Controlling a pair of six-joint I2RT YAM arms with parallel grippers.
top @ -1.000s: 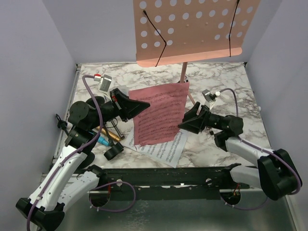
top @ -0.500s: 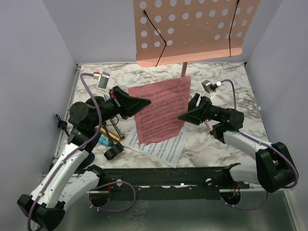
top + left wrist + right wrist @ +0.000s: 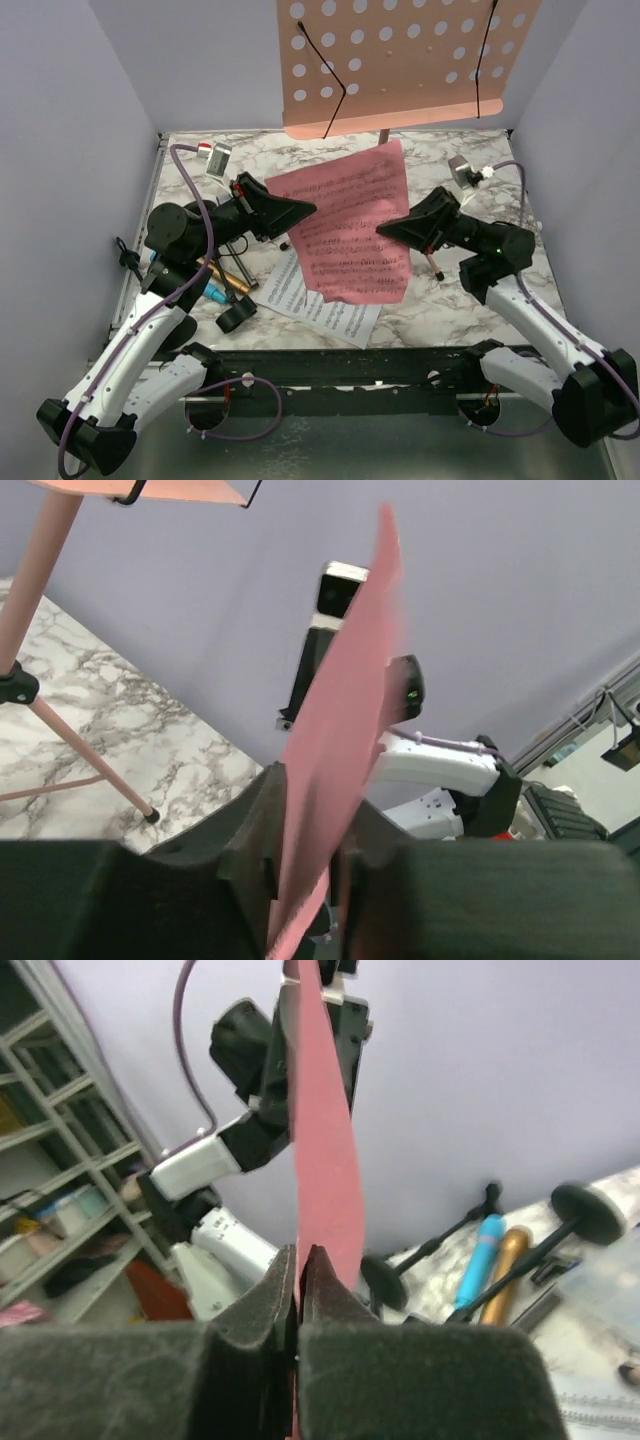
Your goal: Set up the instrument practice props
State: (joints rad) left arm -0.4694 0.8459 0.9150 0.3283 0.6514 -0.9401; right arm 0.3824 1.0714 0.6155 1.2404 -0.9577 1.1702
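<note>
A pink sheet-music page (image 3: 350, 235) hangs in the air above the marble table, below the pink perforated music rack (image 3: 400, 60). My right gripper (image 3: 386, 228) is shut on the page's right edge; the right wrist view shows its jaws (image 3: 298, 1260) pinching the thin pink page (image 3: 325, 1160). My left gripper (image 3: 305, 208) is at the page's left edge. Its jaws (image 3: 305, 850) stand apart with the page (image 3: 340, 740) passing loosely between them. A white page (image 3: 320, 300) lies flat underneath. The gold microphone (image 3: 228, 280) and the blue microphone (image 3: 212, 293) lie at the left beside a black mic mount (image 3: 235, 317).
The rack's thin pole (image 3: 383, 140) and a tripod leg (image 3: 432, 262) stand behind and right of the page. The right wrist view shows the two round-based mounts (image 3: 585, 1210), the blue microphone (image 3: 480, 1255) and the gold one (image 3: 505, 1275) lying together. Walls close in both sides.
My right gripper has shut on the pink page's right edge and moved up with it. My left jaws have parted. The page has shifted right and tilted.
</note>
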